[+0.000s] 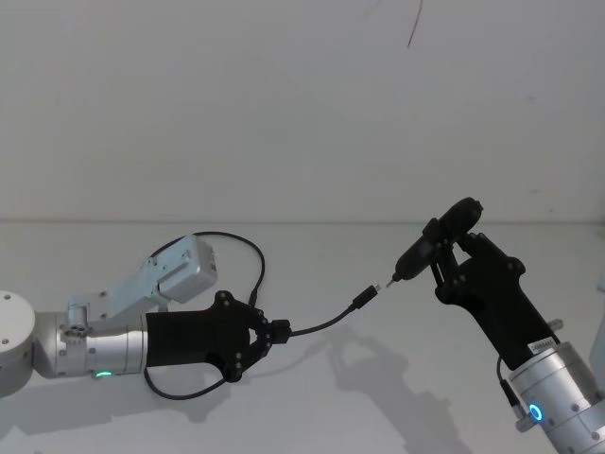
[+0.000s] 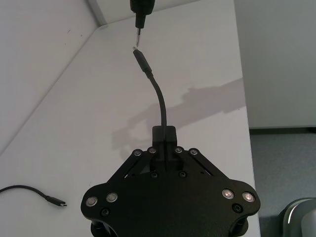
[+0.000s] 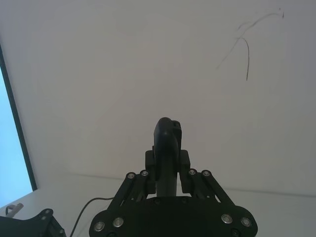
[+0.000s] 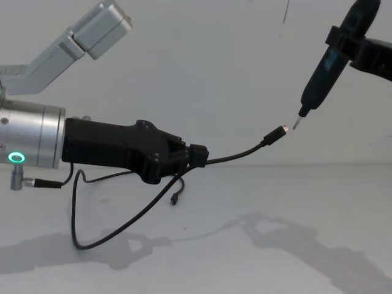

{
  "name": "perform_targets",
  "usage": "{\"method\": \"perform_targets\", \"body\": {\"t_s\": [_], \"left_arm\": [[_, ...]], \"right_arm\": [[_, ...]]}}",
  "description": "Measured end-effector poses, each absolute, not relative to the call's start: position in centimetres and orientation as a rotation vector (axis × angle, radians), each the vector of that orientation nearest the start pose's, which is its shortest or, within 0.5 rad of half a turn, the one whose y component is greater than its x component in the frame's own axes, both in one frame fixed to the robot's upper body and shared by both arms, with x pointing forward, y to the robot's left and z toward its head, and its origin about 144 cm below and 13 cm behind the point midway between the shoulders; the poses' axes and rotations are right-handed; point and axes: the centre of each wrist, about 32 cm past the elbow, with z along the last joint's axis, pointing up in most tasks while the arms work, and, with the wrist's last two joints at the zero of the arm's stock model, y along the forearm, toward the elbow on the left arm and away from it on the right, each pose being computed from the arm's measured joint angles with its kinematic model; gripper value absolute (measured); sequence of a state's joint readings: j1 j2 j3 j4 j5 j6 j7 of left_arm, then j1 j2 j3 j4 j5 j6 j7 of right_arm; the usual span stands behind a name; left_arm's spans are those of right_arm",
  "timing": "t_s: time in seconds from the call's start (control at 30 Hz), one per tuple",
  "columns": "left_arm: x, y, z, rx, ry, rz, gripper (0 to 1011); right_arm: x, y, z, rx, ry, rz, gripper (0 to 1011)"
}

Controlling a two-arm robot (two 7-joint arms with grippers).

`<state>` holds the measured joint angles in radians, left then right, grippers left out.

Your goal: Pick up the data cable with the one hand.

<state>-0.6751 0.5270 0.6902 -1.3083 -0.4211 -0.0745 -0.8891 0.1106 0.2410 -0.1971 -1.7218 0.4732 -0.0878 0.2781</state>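
Left gripper (image 1: 274,333) clamps data cable (image 1: 326,324) aloft — plug close to the tool tip (image 1: 394,279).

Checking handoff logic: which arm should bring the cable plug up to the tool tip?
Left. The left gripper is shut on the data cable, plug nearly at the tip of the black tool clamped in the right gripper.

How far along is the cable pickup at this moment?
Done: the left gripper is shut on the data cable, lifted off the table. In hand: its free plug hangs close to the tip of the black tool in the right gripper. The pickup looks complete.
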Motion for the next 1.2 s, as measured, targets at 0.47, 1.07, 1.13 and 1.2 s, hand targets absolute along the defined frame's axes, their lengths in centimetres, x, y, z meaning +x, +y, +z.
{"method": "perform_targets", "body": {"t_s": [0.47, 1.07, 1.13, 1.2], "left_arm": [[58.98, 24.56, 125.79, 0.241, -0.292, 0.261, 34], [58.99, 24.56, 125.79, 0.241, -0.292, 0.260, 34], [58.98, 24.56, 125.79, 0.241, -0.292, 0.260, 34], [58.98, 24.56, 125.79, 0.241, -0.292, 0.260, 34]], "right_arm": [[47.82, -22.47, 122.00, 0.374, -0.049, -1.022, 263], [48.02, -22.31, 122.11, 0.370, -0.050, -1.005, 263], [48.03, -22.31, 122.11, 0.370, -0.050, -1.004, 263], [48.04, -22.31, 122.11, 0.370, -0.050, -1.004, 263]]}}
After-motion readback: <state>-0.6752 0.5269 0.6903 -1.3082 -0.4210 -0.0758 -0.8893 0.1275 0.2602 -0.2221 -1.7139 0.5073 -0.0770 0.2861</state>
